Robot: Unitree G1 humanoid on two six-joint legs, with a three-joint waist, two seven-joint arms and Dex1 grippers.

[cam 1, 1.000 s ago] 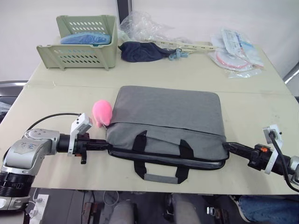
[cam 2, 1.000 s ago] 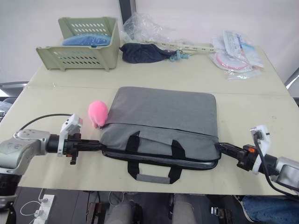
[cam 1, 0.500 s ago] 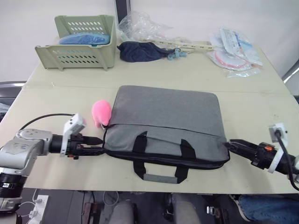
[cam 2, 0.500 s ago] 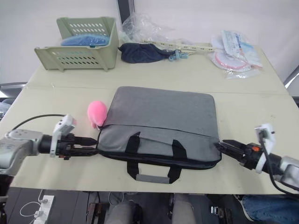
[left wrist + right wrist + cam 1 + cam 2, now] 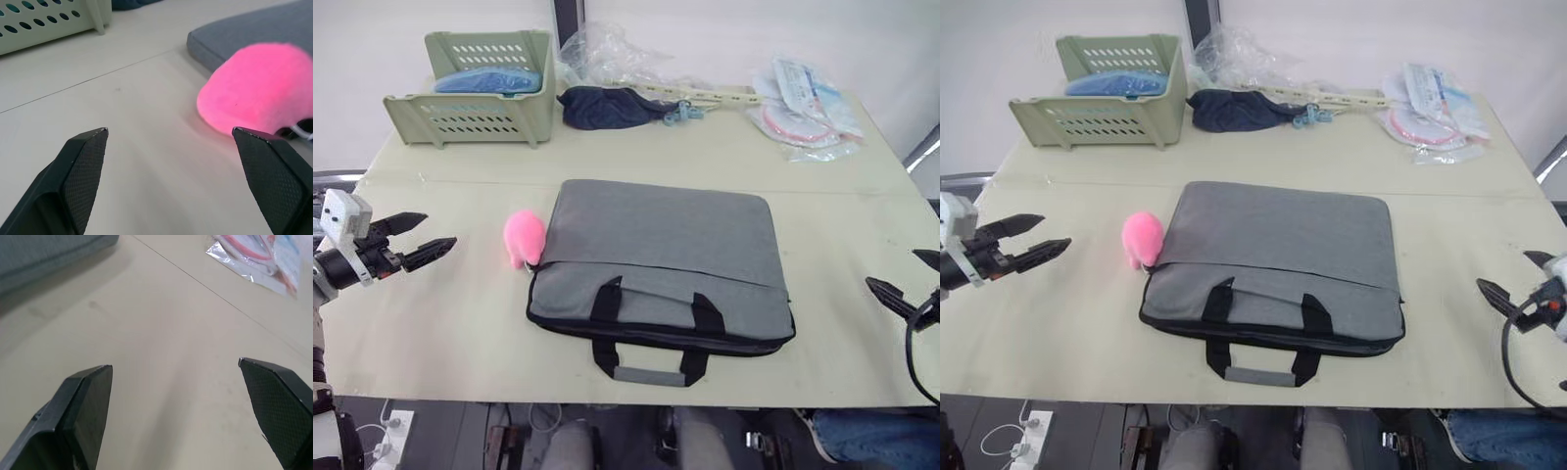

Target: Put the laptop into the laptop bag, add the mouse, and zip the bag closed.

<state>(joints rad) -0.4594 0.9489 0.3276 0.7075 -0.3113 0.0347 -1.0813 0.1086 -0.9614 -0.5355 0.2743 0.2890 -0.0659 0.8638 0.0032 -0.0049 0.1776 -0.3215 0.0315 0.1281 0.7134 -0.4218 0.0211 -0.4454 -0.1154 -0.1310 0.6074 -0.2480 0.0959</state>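
Note:
The grey laptop bag point(image 5: 664, 253) lies flat in the middle of the table, with its black straps and handle point(image 5: 649, 370) toward the near edge. The laptop and the mouse are hidden or out of view. My left gripper point(image 5: 440, 228) hovers open over the table's left side, well clear of the bag, with nothing between its fingers. The left wrist view shows the same open left gripper point(image 5: 168, 129) facing a pink fluffy lump point(image 5: 254, 88). Off the bag's right end, my right gripper point(image 5: 892, 267) is open and empty; the right wrist view shows it point(image 5: 174, 364) over bare table.
The pink fluffy lump point(image 5: 525, 238) rests against the bag's left edge. At the back stand a green basket point(image 5: 484, 88), a dark navy cloth bundle point(image 5: 607, 106), crumpled clear plastic point(image 5: 607, 54) and plastic packets point(image 5: 808, 108). Bare table point(image 5: 440, 323) flanks the bag.
Both grippers have opened and drawn away from the bag's two ends, the left one to the left, the right one to the right. The bag lies where it was.

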